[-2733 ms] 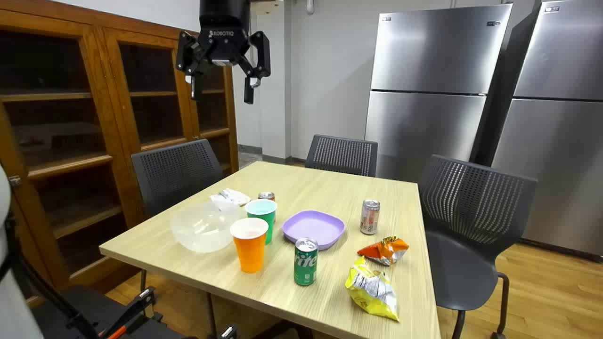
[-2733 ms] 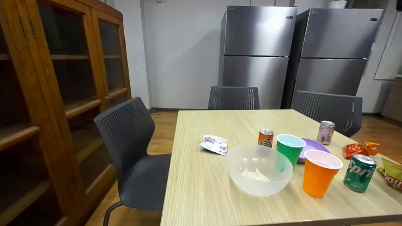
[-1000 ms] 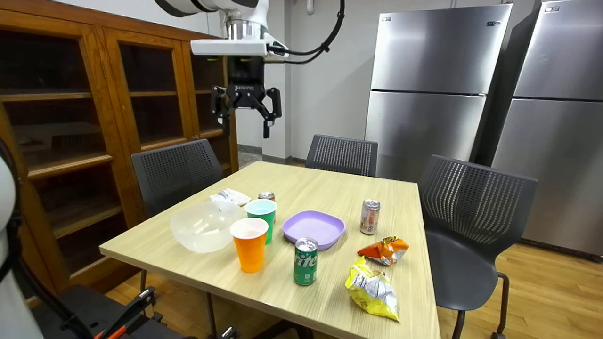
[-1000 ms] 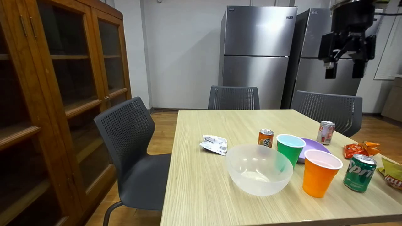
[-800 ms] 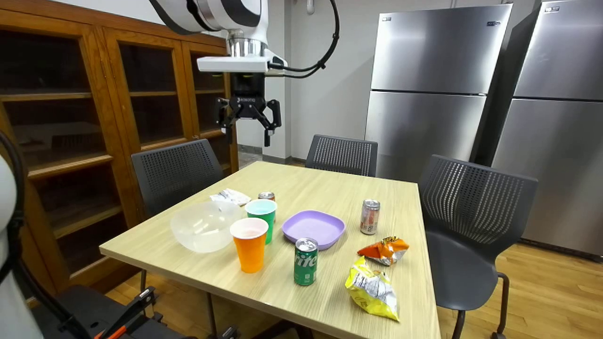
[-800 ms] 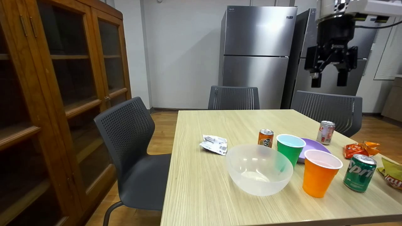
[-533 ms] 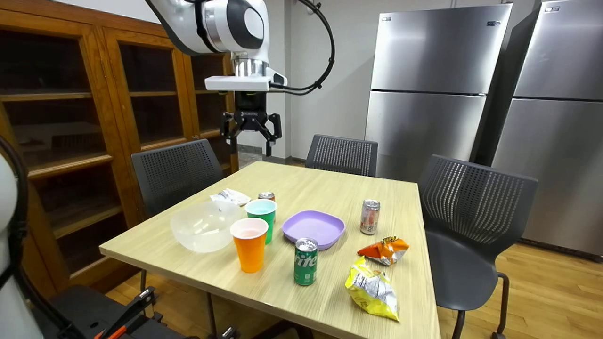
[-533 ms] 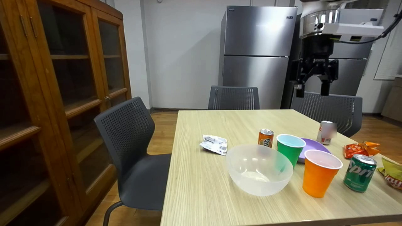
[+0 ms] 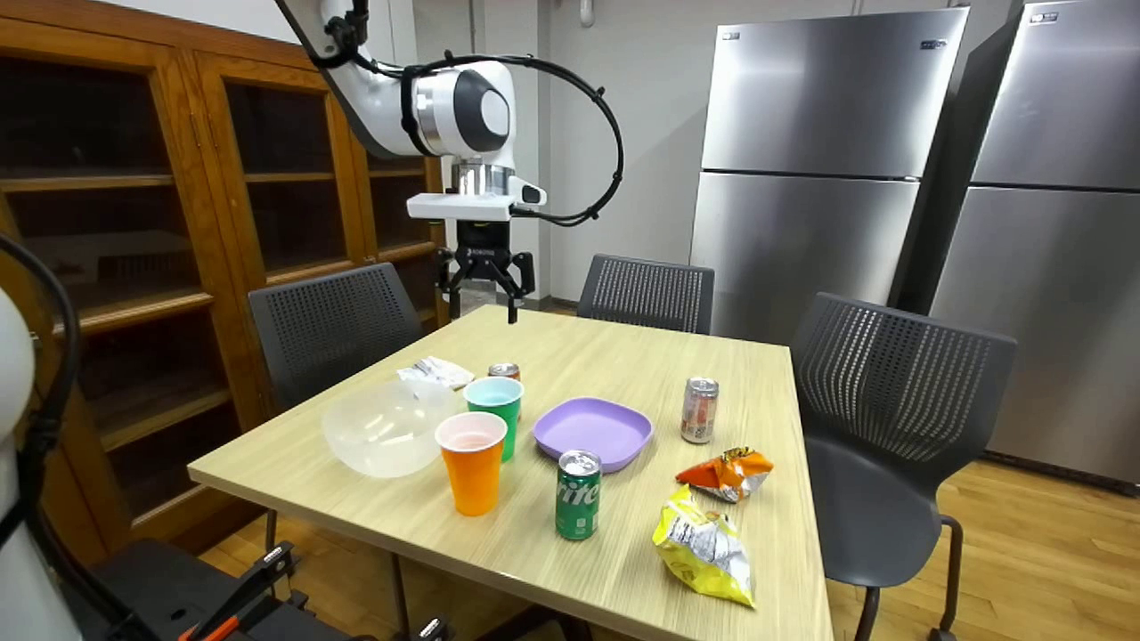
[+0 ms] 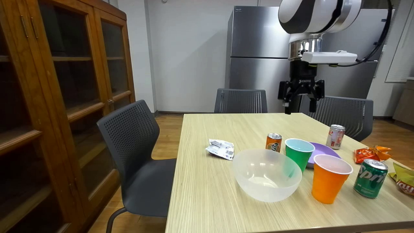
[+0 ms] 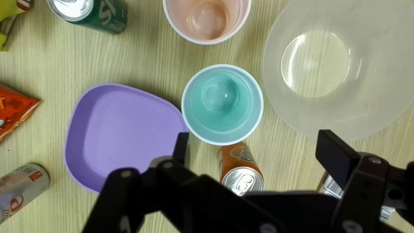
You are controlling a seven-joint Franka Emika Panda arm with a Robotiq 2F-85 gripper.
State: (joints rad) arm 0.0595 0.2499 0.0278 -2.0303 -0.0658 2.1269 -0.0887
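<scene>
My gripper [image 9: 484,310] is open and empty above the table, fingers pointing down; it also shows in an exterior view [image 10: 300,110]. In the wrist view, its fingertips [image 11: 254,139] stand wide apart. Between them, well below, is an upright orange soda can [image 11: 237,161] with a silver top, partly covered by the gripper's body. A green cup [image 11: 223,103], light inside, stands beside the can. A purple square plate [image 11: 129,126] lies under the left finger's side. A frosted clear bowl [image 10: 265,187] and a white packet [image 10: 220,149] are on the other side. The gripper touches nothing.
An orange cup [image 9: 472,476], a green Sprite can [image 9: 577,499], a silver-pink can [image 9: 699,414], an orange snack bag [image 9: 728,474] and a yellow chip bag [image 9: 708,552] stand or lie on the table [image 9: 641,356]. Chairs surround it. A wooden cabinet [image 10: 74,116] and refrigerators stand behind.
My arm has come down from high above toward the table, and in an exterior view it has moved left. The gripper stays open. The objects on the table have not moved.
</scene>
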